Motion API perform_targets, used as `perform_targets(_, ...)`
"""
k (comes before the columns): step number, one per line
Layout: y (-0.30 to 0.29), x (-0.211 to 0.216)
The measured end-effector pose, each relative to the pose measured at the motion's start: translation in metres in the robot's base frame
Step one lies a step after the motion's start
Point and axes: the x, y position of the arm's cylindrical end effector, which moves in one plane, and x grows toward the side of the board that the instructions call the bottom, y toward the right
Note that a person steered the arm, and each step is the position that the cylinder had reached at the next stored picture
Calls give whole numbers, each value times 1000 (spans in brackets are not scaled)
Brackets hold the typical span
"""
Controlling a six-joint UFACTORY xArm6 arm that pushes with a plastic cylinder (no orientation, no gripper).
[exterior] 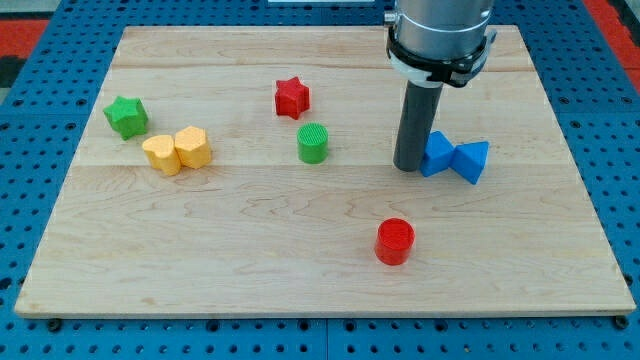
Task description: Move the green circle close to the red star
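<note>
The green circle (313,143) stands near the board's middle. The red star (291,97) lies just above it and slightly to the view's left, a small gap apart. My tip (409,165) rests on the board to the view's right of the green circle, about a hand's width away. It touches or nearly touches the left edge of a blue block (436,154).
A second blue block (471,161) sits right of the first. A red circle (395,241) stands lower in the view. A green star (127,116) and two yellow blocks (177,150) lie at the view's left. The wooden board (300,280) sits on a blue pegboard.
</note>
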Motion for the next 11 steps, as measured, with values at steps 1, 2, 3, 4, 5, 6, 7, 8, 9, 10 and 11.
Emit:
perform_targets(1, 2, 0)
perform_targets(2, -68, 6)
perform_targets(3, -105, 6)
perform_targets(4, -104, 6)
perform_targets(5, -104, 6)
perform_targets(6, -111, 6)
perform_targets(7, -122, 6)
perform_targets(8, -113, -4)
perform_targets(9, -106, -21)
perform_targets(10, -79, -36)
perform_targets(11, -57, -44)
